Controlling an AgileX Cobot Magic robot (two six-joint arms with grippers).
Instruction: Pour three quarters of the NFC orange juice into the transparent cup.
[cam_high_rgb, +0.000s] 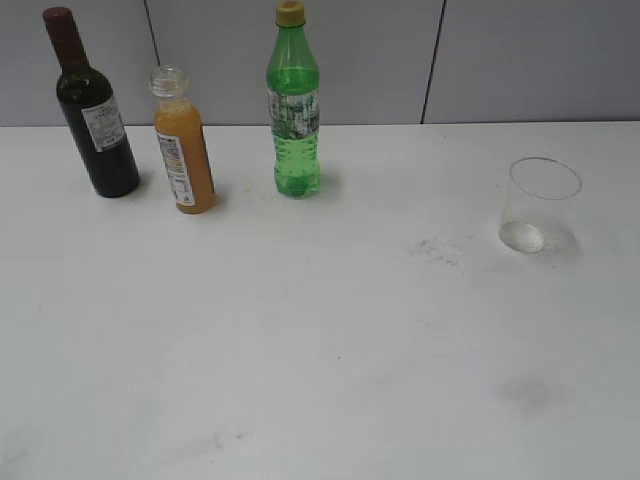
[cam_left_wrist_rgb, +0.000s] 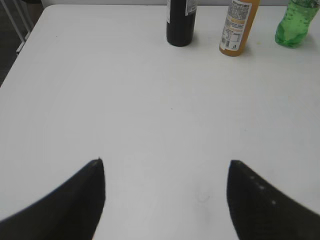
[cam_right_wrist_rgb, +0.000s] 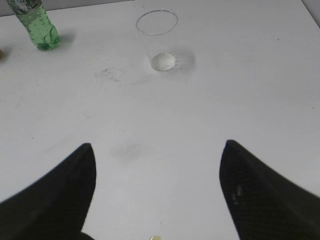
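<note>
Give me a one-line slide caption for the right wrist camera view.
Open right gripper hovers over the white table, facing the empty transparent cup, green bottle at far left.

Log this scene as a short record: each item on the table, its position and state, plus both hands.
orange juice bottle: upright, capless, nearly full, between the other two bottles, far left of table
wine bottle: dark, upright, leftmost
green bottle: upright, capped, right of the juice
transparent cup: upright, empty, alone at right
table: white, faint smudges
left hand: open, holding nothing, facing the bottles
right hand: open, holding nothing, facing the cup
pouring: not started
</note>
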